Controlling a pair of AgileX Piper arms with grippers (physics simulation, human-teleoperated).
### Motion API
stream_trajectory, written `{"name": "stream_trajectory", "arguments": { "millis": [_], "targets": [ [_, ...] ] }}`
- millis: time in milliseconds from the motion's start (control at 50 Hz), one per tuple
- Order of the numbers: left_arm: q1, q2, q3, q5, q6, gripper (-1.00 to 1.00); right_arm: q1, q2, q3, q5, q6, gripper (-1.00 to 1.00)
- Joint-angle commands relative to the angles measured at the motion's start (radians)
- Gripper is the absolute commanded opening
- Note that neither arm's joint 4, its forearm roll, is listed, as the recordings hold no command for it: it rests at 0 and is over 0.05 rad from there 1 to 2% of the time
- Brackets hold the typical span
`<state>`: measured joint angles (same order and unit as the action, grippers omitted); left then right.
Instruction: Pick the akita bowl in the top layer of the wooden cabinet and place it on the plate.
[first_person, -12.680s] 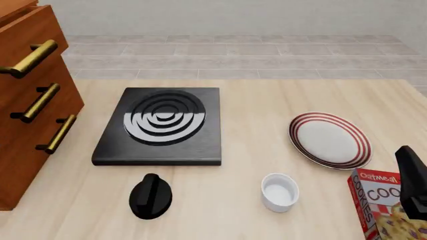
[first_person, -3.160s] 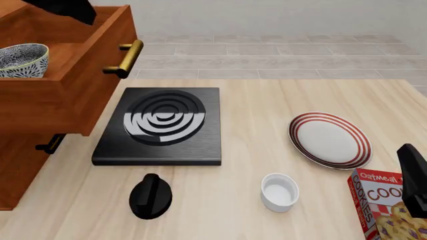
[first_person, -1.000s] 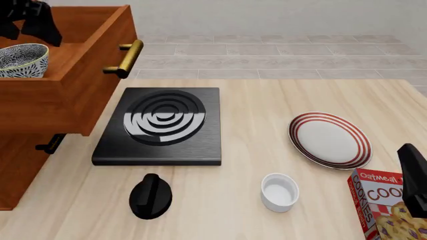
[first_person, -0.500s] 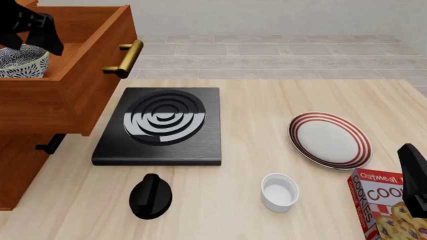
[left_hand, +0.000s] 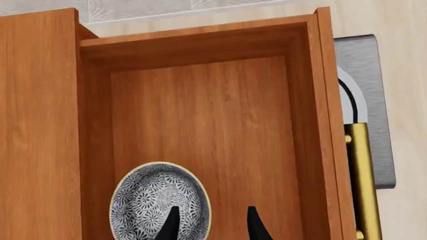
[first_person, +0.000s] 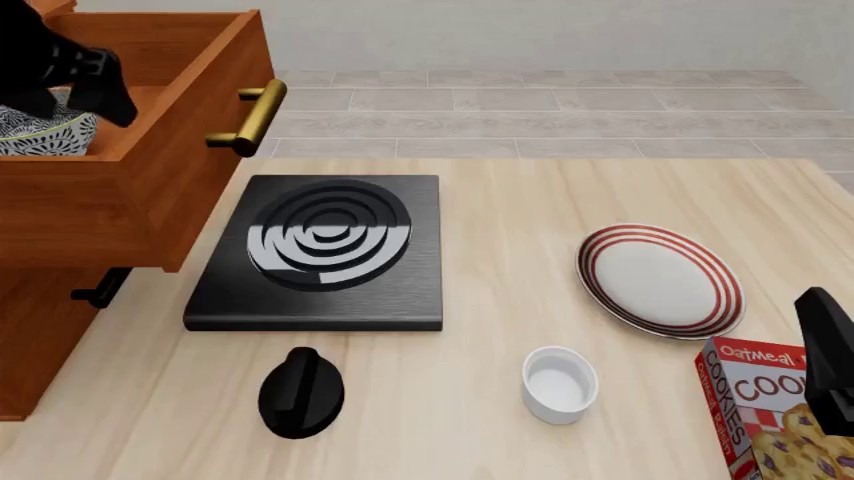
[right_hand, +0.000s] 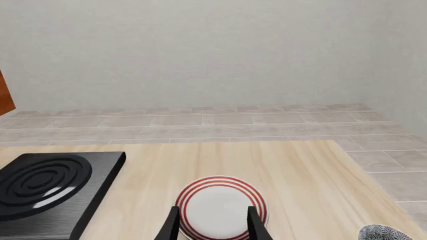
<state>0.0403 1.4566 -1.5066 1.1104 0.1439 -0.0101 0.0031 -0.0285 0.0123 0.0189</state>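
Left gripper (left_hand: 208, 225) spread over the rim of the small round dark-and-white patterned akita bowl (left_hand: 155, 200).
In the front view, the black left arm (first_person: 60, 60) hides part of the bowl inside the reddish-brown wooden top drawer (first_person: 174, 150); right gripper (right_hand: 212, 225) apart, empty.

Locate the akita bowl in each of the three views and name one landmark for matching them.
Front view: akita bowl at far left in the open top drawer, partly hidden behind the left claw.
Left wrist view: bowl on the drawer floor, one fingertip over it.
Right wrist view: not visible.
Shared landmark: the black stove slab.
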Motion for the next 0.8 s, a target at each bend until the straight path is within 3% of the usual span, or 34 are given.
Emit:
{"name": "stream_trajectory", "arguments": {
  "millis": [20, 800],
  "targets": [
    [-0.002, -0.006, 0.03, -0.018, -0.009, 1.0, 0.0, 0.001, 0.001, -0.001, 0.0, 1.0],
    [-0.016, -0.022, 0.142, -0.094, -0.037, 1.0, -0.001, -0.001, 0.002, -0.003, -0.002, 1.0]
  ]
}}
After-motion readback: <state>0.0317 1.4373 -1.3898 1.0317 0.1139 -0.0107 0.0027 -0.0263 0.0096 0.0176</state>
